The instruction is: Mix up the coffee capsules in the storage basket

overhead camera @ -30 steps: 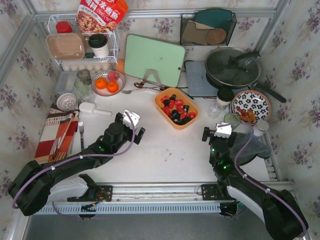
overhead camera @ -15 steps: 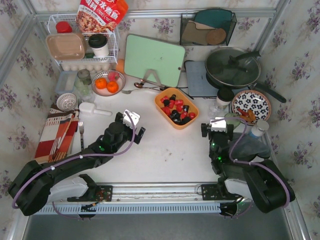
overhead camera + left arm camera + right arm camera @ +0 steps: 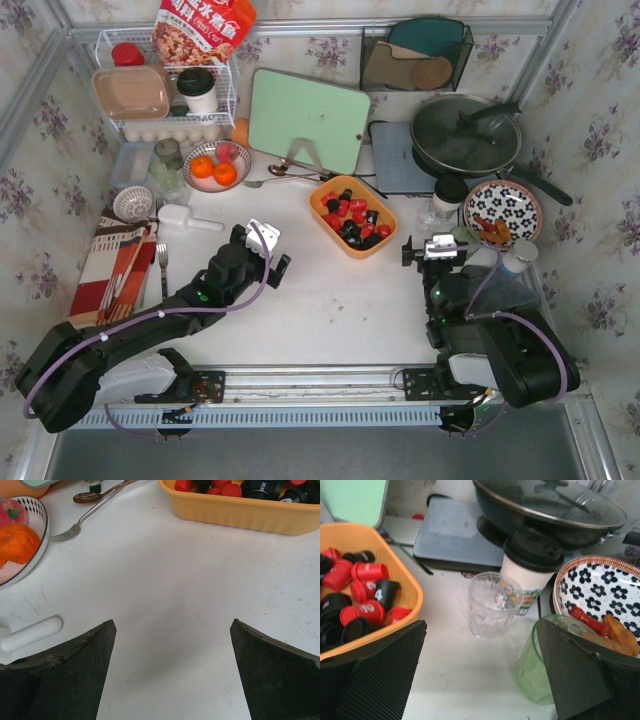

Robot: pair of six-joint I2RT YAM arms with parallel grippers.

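Orange plastic marks the storage basket (image 3: 331, 231), which sits on the white table (image 3: 330, 300) behind the two arms, nearer the middle than either side. It holds the coffee capsules (image 3: 354, 218), red and black jumbled together. From above they are too small and too crowded to count.

The left wrist view cuts the basket (image 3: 240, 515) off at the top edge, so only its near wall and a few capsule tops (image 3: 225, 487) show. The right wrist view loses the basket's (image 3: 402, 577) left part. There I count six red capsules (image 3: 365, 595) and about five black.

Beside the basket on that side stand one clear glass (image 3: 492, 605), one lidded paper cup (image 3: 530, 567), one green cup (image 3: 532, 670) and one flowered plate (image 3: 580, 585). The last two are partly hidden by a dark finger. One lidded pan (image 3: 545, 510) sits behind. Two oranges (image 3: 202, 167) lie in a bowl far left.

Both grippers hang empty with jaws spread wide, touching nothing. The left gripper (image 3: 262, 247) (image 3: 171, 625) faces the basket over bare table. The right gripper (image 3: 436, 245) (image 3: 481, 625) faces the clear glass.

Since a second ago the right arm has reached forward and up, squaring its gripper toward the cups. The left arm, the basket and the capsules have not shifted.
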